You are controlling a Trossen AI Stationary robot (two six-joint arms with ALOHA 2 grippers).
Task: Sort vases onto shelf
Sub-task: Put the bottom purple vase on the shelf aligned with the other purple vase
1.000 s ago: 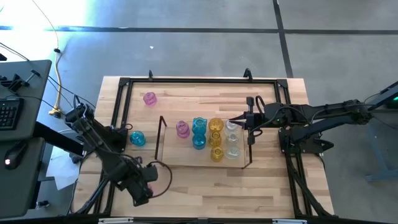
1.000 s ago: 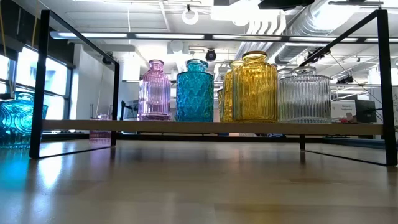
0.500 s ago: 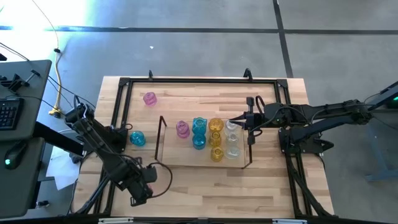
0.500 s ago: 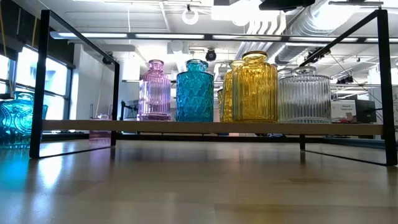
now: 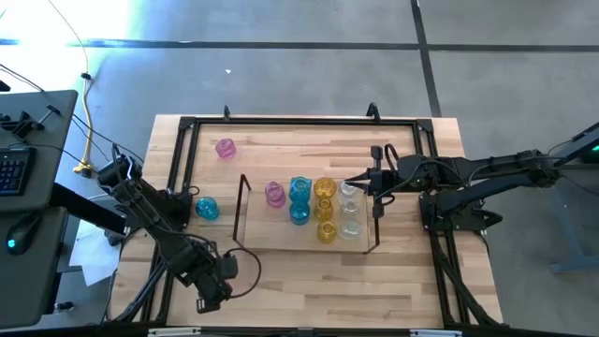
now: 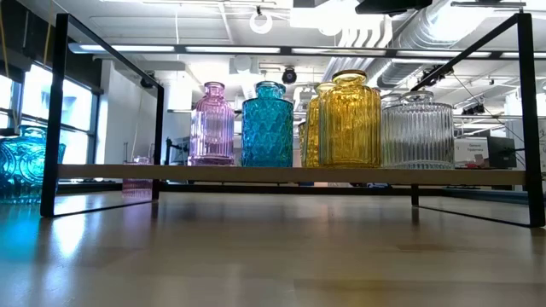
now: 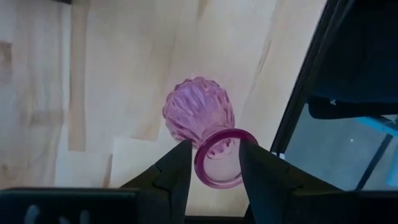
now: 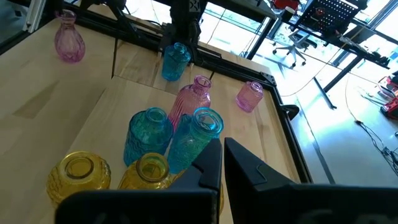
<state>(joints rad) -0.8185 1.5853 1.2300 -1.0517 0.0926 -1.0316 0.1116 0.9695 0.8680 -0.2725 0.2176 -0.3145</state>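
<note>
Wooden table [image 5: 281,267], bordered by a black metal frame [image 5: 178,168], is seen carrying the shelf [image 5: 309,241] at its middle, where 1 pink, 2 teal, 3 yellow and 3 clear vases are counted from above. 2 vases are noted off the shelf on the bare wood: a pink vase [image 5: 226,148] near the far edge and a teal vase [image 5: 207,209] just beside the shelf's left end frame. The left gripper [image 7: 214,163] is observed low at the near left corner, its fingers part open just above the rim of a small pink vase [image 7: 200,115]. The vase is not yet held; once it is, slippage or tilting of smooth glass could be caused by a quick swing. A strike against the shelf's wire end frame or the loose teal vase is considered possible on the way over. The right gripper [image 8: 222,163] is held beside the shelf's right end, fingers nearly together and holding nothing, close enough to the clear vases [image 5: 349,211] that a nudge could topple them
</note>
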